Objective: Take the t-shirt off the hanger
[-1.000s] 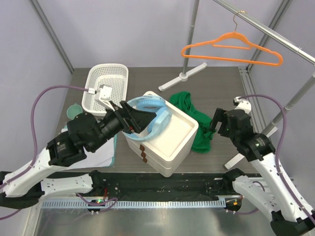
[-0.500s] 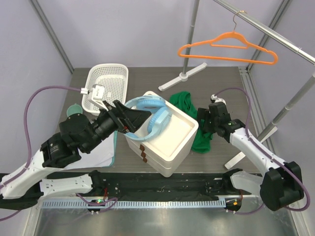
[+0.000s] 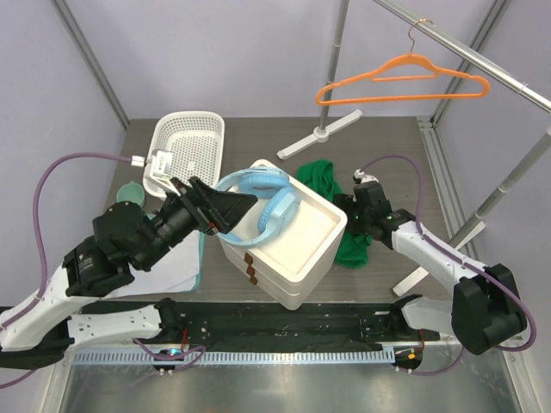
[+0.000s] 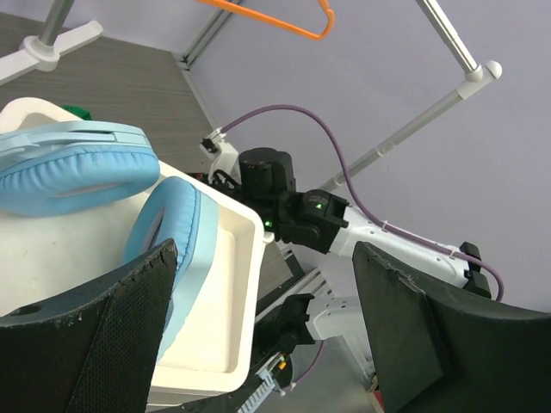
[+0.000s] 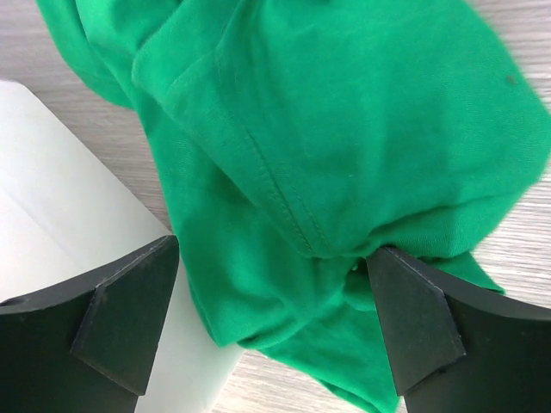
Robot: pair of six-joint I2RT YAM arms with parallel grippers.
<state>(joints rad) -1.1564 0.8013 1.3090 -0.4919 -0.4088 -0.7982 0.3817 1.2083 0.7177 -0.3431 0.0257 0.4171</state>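
Observation:
The green t-shirt [image 3: 337, 217] lies crumpled on the table against the right side of the white box [image 3: 297, 258]; it is off the hanger. The orange hanger [image 3: 403, 83] hangs bare by its hook from the slanted rail at the upper right, and its corner shows in the left wrist view [image 4: 284, 19]. My right gripper [image 3: 357, 215] is low over the t-shirt [image 5: 344, 129], open, with folds of cloth between its wide-set fingers [image 5: 129, 314]. My left gripper [image 3: 234, 206] hovers open over the box, with nothing between its fingers.
Blue headphones [image 3: 258, 202] rest in the white box. A white basket [image 3: 185, 146] and a pale green bowl [image 3: 129, 191] stand at the left. The rack's foot [image 3: 327, 129] and slanted rail [image 3: 482, 60] are behind; another rack leg [image 3: 413, 280] lies right of the t-shirt.
My right arm has swung left and down from beside the t-shirt to right over it. My left arm has drawn back a little. The hanger has swayed slightly.

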